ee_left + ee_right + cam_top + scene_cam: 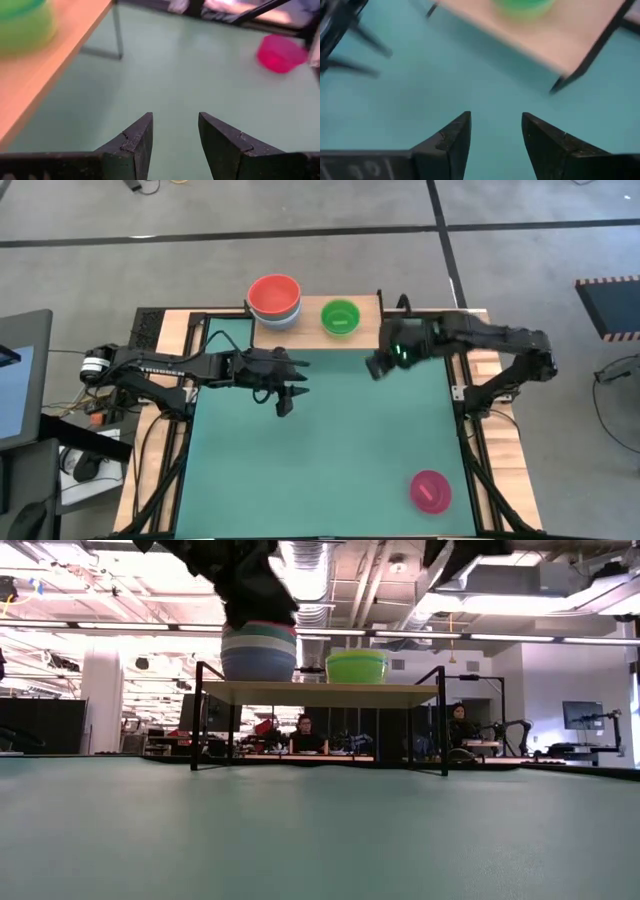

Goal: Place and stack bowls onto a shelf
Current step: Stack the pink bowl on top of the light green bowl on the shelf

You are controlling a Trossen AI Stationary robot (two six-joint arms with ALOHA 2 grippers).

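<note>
The shelf (365, 315), a wooden top on thin black legs, stands at the far edge of the green mat. On it rest a stack of bowls (274, 300) with a red one on top, and to its right a green bowl (339, 317). A magenta bowl (431, 491) sits on the mat at the near right. My left gripper (292, 395) hangs open over the mat, just in front of the shelf's left part. My right gripper (378, 367) hangs open above the mat by the shelf's right end. Nothing is between either pair of fingers (135, 142) (452, 140).
Bare mat (330, 460) fills the table's middle and near left. Wooden table edges and black frame rails (470, 430) run along both sides. In the low view, people sit at desks in the room behind the shelf (320, 693).
</note>
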